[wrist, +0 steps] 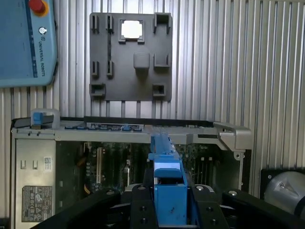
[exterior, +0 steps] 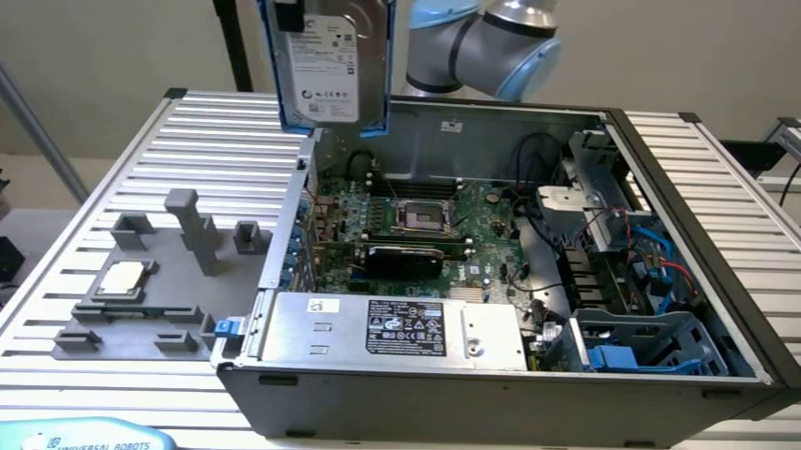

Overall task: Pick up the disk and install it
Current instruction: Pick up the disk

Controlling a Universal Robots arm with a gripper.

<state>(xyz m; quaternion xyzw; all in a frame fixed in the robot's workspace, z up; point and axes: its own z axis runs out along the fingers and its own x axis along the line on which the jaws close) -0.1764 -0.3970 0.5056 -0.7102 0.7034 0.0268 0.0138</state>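
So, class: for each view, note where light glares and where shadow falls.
Exterior view: even light, a bright label on the disk, shade inside the computer case. Wrist view: the processor chip glares white; the case's inside lies dark.

Arm: grey and blue joints bent, held high | gripper: black fingers clamped on both sides of the disk, holding it aloft
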